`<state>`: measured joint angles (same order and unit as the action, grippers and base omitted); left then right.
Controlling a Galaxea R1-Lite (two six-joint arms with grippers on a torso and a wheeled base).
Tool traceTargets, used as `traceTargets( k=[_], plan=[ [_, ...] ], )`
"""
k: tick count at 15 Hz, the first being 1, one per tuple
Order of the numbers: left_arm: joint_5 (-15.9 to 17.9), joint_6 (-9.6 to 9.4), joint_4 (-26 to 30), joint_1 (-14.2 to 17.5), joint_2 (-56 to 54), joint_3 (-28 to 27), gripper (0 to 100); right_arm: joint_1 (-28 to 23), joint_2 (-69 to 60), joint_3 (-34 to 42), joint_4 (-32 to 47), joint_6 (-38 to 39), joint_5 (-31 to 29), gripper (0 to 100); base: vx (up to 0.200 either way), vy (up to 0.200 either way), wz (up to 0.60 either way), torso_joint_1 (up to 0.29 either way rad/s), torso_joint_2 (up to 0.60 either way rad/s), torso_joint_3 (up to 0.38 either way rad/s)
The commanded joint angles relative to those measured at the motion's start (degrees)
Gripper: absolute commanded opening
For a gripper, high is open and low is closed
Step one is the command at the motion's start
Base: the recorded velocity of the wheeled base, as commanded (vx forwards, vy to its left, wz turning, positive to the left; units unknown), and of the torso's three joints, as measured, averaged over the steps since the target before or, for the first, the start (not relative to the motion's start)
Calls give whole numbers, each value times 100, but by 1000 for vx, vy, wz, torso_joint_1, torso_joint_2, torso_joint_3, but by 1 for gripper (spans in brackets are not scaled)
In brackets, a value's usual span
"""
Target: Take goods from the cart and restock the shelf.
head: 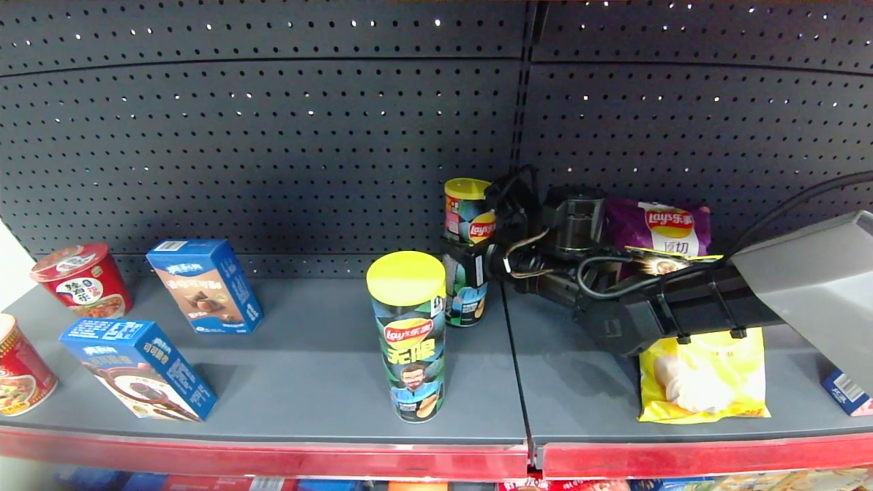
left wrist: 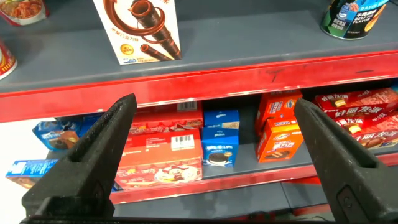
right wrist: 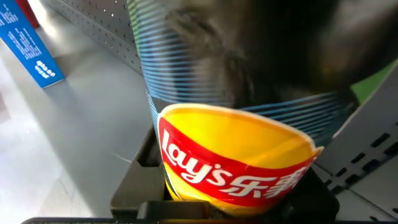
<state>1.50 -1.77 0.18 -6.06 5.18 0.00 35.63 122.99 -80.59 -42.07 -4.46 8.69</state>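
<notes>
We have the right gripper at the back edge of the shelf, just beside the middle seam. Its jaws are closed across the waist of a tall chip can. The can stands upright, and we cannot tell whether its base rests on the shelf or hangs just above it. The right wrist view shows the can's label pressed close between the jaws.

The left gripper hangs below the shelf's front edge with its jaws spread wide and nothing between them.

We judge the can to be light and stiff but thin-walled (a card tube, by the look of it). A hard squeeze could dent it, and the glossy wrap may slip. Being tall and narrow, it should tip easily. A hold at mid-height or a little lower seems best, clear of the yellow lid.

A second can stands near the front edge. A purple bag leans behind the arm.
</notes>
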Motion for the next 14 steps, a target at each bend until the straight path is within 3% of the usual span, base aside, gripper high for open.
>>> traceTargets(
  k=[1, 2, 3, 9, 14],
  plan=[
    [-1, 1, -1, -1, 9, 0, 100, 5, 23, 8, -3, -2, 10, 0, 0, 0, 0, 0, 0, 0],
    [-1, 1, -1, -1, 0, 0, 100, 5, 23, 8, -3, -2, 10, 0, 0, 0, 0, 0, 0, 0],
    [-1, 1, -1, -1, 9, 0, 100, 5, 23, 17, 6, -2, 1, 100, 0, 0, 0, 0, 0, 0],
    [-1, 1, -1, -1, 9, 0, 100, 40, -56, 272, 6, -2, -25, 100, 0, 0, 0, 0, 0, 0],
    [-1, 1, -1, -1, 9, 0, 100, 67, -636, 1248, -3, -2, -43, 100, 0, 0, 0, 0, 0, 0]
  ],
)
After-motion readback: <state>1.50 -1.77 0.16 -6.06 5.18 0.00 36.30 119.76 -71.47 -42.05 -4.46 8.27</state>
